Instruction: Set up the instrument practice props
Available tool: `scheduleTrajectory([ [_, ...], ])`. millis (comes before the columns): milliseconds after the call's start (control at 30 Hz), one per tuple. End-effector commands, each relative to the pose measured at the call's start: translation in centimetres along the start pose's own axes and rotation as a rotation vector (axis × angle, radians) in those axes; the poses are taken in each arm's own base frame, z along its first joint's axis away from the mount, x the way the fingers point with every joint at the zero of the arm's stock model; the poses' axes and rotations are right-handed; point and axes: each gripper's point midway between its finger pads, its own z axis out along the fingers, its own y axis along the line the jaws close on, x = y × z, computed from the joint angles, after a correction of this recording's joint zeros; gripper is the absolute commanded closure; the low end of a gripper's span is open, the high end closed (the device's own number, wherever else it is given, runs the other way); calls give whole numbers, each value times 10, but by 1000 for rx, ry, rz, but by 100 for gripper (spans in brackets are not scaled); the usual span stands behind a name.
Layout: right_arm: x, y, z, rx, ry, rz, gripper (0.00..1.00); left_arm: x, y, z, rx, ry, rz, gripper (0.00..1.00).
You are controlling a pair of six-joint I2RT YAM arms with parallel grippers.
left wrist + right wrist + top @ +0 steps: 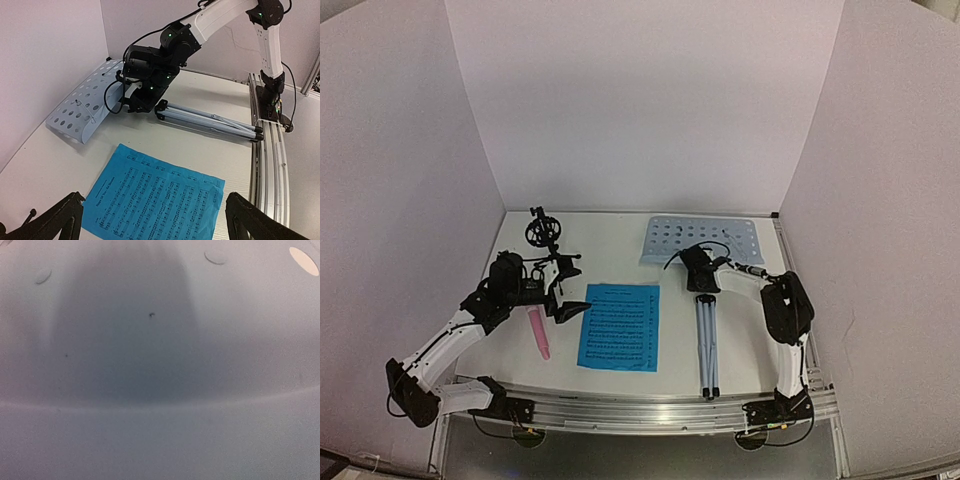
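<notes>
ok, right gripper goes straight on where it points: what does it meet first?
The pale blue perforated music-stand desk: it fills the right wrist view, very close. From above, the right gripper sits at the desk's near edge. Whether it already touches, I can't tell.

We find the right wrist view all blurred perforated desk (160, 340), right gripper (696, 268) with fingers hidden under its body, left gripper (152, 222) cut off at the near edge, notes on the blue sheet-music page (150, 190) too small for us.
</notes>
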Motion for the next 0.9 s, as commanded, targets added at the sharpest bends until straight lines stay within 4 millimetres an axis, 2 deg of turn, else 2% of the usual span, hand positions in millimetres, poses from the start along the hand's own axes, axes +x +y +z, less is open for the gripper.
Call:
scheduleTrajectory([
  [0,22,1,23,23,63,-13,52,-11,1,-4,-22,-39,72,0],
  [200,37,-7,22,34,76,21,54,-11,2,-5,-30,-40,85,0],
  [367,20,4,0,-37,-64,5,52,-11,2,-5,-29,-45,87,0],
  [567,8,4,-11,-70,-140,29,52,-10,1,-5,-28,-42,101,0],
  [733,19,1,0,-59,-119,20,50,-9,1,-5,-26,-42,117,0],
  [867,25,8,17,-52,-88,9,58,-10,0,-6,-28,-44,137,0],
])
